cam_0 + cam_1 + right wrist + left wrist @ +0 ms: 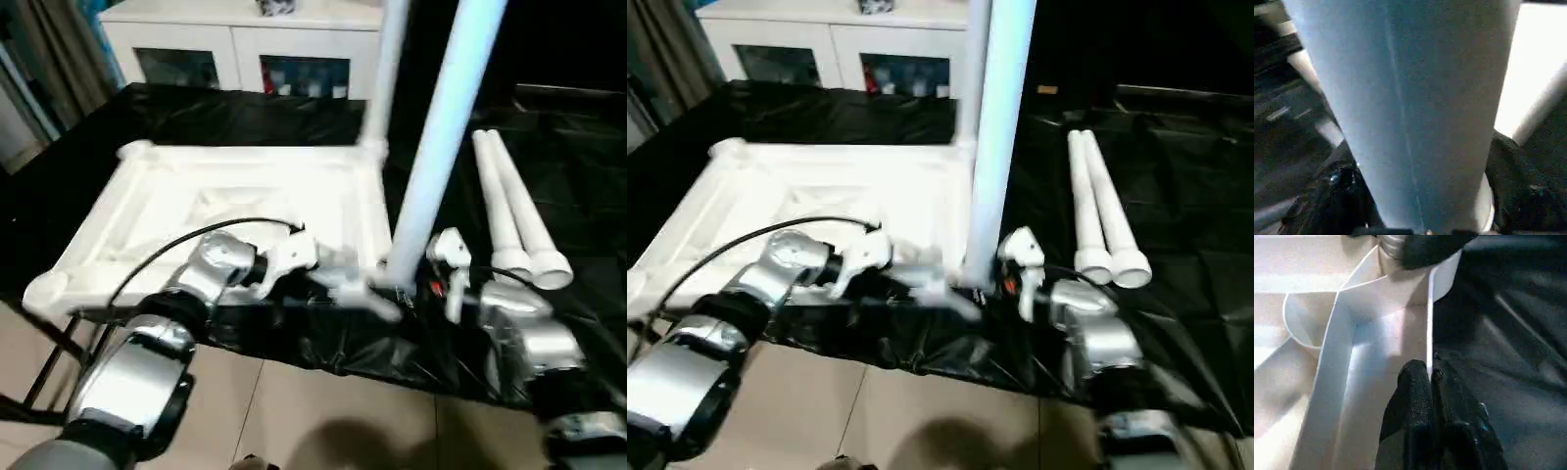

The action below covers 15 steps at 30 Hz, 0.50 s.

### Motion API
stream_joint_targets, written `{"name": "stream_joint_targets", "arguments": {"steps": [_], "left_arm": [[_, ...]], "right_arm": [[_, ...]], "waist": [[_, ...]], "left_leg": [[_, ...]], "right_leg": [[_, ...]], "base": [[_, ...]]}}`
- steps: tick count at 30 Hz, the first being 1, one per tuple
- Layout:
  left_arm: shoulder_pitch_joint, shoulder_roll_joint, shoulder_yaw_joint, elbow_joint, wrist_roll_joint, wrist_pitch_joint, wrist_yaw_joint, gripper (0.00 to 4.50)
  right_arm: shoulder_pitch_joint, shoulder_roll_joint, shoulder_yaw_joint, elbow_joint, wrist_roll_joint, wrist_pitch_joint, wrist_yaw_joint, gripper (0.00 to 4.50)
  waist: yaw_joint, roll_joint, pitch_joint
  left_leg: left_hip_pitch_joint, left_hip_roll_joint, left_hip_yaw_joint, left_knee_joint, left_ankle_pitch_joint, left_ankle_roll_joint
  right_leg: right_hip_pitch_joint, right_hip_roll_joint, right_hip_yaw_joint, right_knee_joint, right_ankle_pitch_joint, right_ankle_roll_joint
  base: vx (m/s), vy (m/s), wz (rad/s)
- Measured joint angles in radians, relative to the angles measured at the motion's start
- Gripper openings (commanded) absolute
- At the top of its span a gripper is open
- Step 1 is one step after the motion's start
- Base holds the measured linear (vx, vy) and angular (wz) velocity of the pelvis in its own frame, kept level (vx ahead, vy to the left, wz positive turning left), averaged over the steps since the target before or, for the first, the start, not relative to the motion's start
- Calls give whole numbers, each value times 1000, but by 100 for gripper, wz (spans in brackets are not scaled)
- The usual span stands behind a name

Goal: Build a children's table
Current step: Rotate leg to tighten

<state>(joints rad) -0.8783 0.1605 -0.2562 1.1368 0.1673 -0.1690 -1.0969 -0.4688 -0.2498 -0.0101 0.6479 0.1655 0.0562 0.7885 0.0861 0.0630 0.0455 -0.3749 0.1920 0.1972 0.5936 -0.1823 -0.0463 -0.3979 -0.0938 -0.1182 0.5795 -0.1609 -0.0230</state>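
The children's table's white tabletop (235, 201) lies upside down on the black-covered work table. One leg (384, 69) stands in the far right corner socket. Another leg (441, 137) stands upright at the near right corner. My right gripper (419, 279) holds this leg low down, with a black finger (1332, 196) pressed against each side of it. My left gripper (1427, 369) is shut on the tabletop's thin near rim (1429, 308), just left of that corner. Two loose legs (514, 211) lie side by side on the black cover to the right.
A white glass-door cabinet (245, 49) stands behind the work table. The table's near edge (323, 352) drops to a tiled floor just under my forearms. A black cable (196, 240) loops over my left wrist.
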Motion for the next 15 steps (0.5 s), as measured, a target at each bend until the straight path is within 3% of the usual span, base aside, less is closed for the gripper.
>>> {"name": "stream_joint_targets", "arguments": {"steps": [4, 9, 12, 15], "left_arm": [[-35, -82, 11, 37, 5, 60, 181, 0], [-48, -129, 13, 49, 16, 73, 290, 0], [-50, -133, 12, 54, 24, 53, 310, 0], [-50, -132, 9, 62, 27, 30, 318, 0]], "right_arm": [[-56, 84, -68, 75, -21, -25, -309, 266], [-88, 132, -105, 115, -41, -57, -490, 266], [-102, 152, -122, 139, -41, -89, -534, 339], [-105, 164, -130, 148, -37, -110, -538, 348]], "waist": [[-1, -1, 1], [1, 0, 0], [1, 2, -1], [1, 4, 0]], "left_leg": [[0, 0, 0, -1, 0, 0], [-1, 0, 0, -2, 0, 0], [-2, 0, 0, -2, 0, 0], [-4, 0, 0, -2, 0, 1]], "right_leg": [[0, 0, 0, -1, 0, 0], [0, 0, 0, -1, 1, 0], [-1, 0, 0, -1, 1, 0], [-2, 0, 0, -2, 1, 0]], "base": [[0, 0, 0], [0, 0, 0], [0, 0, 0], [0, 0, 0]]}}
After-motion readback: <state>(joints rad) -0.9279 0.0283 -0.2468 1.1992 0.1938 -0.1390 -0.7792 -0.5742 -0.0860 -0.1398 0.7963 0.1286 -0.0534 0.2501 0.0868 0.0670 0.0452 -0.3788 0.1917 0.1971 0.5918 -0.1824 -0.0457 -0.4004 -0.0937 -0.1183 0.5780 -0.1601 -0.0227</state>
